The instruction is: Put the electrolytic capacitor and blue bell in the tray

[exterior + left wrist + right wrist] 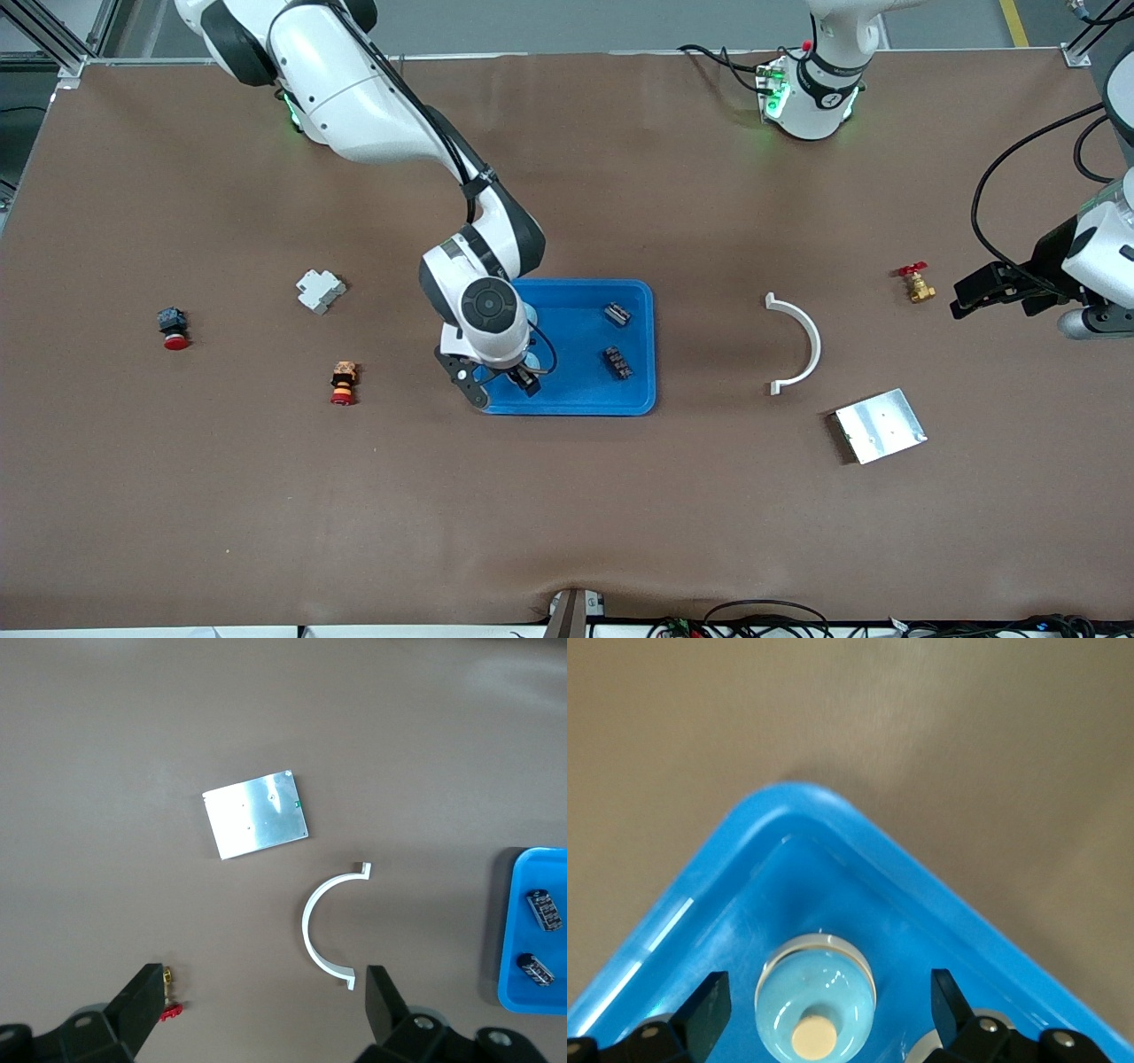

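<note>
The bright-blue tray (576, 377) lies mid-table. Two dark electrolytic capacitors (617, 314) (617, 362) lie in it, toward the left arm's end; they also show in the left wrist view (544, 909). My right gripper (500, 385) hangs over the tray's corner toward the right arm's end, fingers open. In the right wrist view the pale blue bell (817, 997) sits on the tray floor (797, 806) between the open fingers (713, 1005), untouched. The wrist mostly hides the bell in the front view. My left gripper (974, 297) waits open and empty at the left arm's end (263, 1001).
A brass valve with a red handle (917, 285) lies by the left gripper. A white curved clip (797, 344) and a silver plate (880, 425) lie beside the tray. A white block (320, 290), a red push button (174, 328) and an orange-red button (344, 382) lie toward the right arm's end.
</note>
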Robot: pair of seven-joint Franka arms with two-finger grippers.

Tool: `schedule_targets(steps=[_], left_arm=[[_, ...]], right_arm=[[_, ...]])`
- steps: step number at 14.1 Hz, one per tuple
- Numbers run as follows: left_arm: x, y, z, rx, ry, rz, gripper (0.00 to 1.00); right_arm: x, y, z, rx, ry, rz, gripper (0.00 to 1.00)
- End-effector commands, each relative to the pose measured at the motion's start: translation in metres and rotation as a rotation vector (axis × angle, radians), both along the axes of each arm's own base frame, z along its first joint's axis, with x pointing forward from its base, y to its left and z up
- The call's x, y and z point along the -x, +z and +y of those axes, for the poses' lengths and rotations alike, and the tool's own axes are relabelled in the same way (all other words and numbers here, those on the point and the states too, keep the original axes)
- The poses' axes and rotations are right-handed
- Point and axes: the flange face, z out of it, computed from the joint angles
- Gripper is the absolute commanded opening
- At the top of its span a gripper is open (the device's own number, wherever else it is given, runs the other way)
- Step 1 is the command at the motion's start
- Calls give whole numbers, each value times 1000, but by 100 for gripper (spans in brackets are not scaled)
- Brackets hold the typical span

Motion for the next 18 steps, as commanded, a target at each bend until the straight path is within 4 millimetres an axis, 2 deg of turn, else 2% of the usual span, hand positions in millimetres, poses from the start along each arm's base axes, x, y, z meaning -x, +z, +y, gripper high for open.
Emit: schedule_targets(steps=[1, 5, 6, 10, 11, 14, 18], left_arm=[[2, 8, 11, 4, 10, 5, 100], [4, 7, 3, 5, 6, 17, 100], [3, 8, 3, 5, 6, 16, 100], [3, 9, 4, 5, 9, 13, 100], [3, 9, 5, 5, 9, 13, 100], [3, 8, -10, 4, -14, 15, 100], [3, 7, -9, -7, 1, 17, 100]], right_arm=[[-11, 22, -10, 2, 21, 42, 100], [-27, 61, -45, 22, 105, 132, 100], [-30, 78, -56, 20, 133, 143, 100], [-41, 116, -100, -6, 181, 188, 100], [-42, 129, -110, -11, 238, 201, 100], [-53, 170, -170, -49, 370, 222, 100], [-65, 214, -248, -76, 480, 190, 100]])
